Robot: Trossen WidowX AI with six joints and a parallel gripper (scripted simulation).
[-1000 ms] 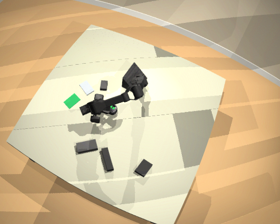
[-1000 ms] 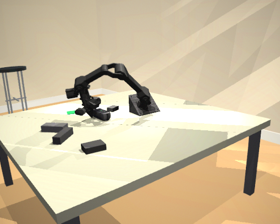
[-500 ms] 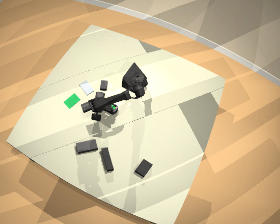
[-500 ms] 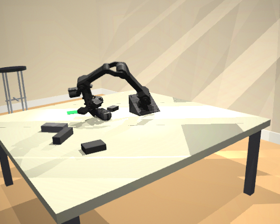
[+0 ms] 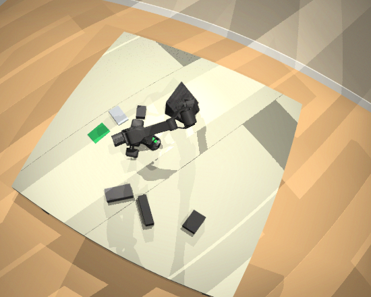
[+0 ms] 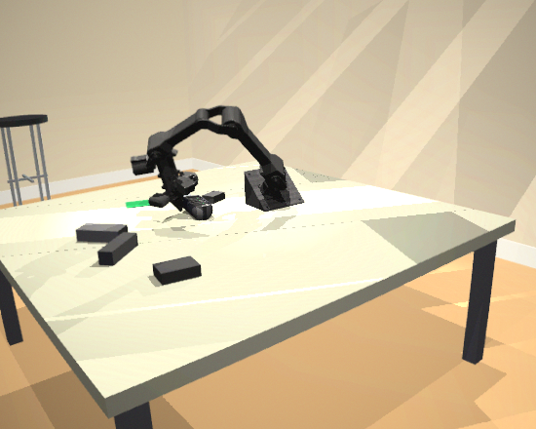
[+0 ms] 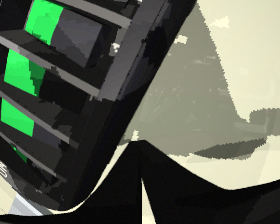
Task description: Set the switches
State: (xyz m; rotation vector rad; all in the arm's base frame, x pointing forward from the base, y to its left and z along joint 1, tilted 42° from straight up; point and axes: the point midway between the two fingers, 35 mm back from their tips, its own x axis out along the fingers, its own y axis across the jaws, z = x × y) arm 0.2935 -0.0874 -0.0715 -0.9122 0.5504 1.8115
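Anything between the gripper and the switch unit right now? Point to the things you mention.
Nothing visible: the closed gripper (image 5: pixel 145 143) (image 6: pixel 181 209) (image 7: pixel 138 148) is right beside the controller unit (image 5: pixel 154 145) (image 6: pixel 199 207) (image 7: pixel 122 67), though whether they touch is unclear. The loose dark blocks (image 5: pixel 119 193) (image 6: pixel 100 233) lie elsewhere.

- Bench (image 5: pixel 224 182) (image 6: pixel 275 292): smooth, pale, laminate-looking top
- Floor (image 5: pixel 325 216) (image 6: pixel 324 361): wood-look (warm-toned)
- Controller unit (image 6: pixel 200 208) (image 7: pixel 122 65): dark, plastic-looking shell
- Stool legs (image 6: pixel 35 151): grey, metal-looking
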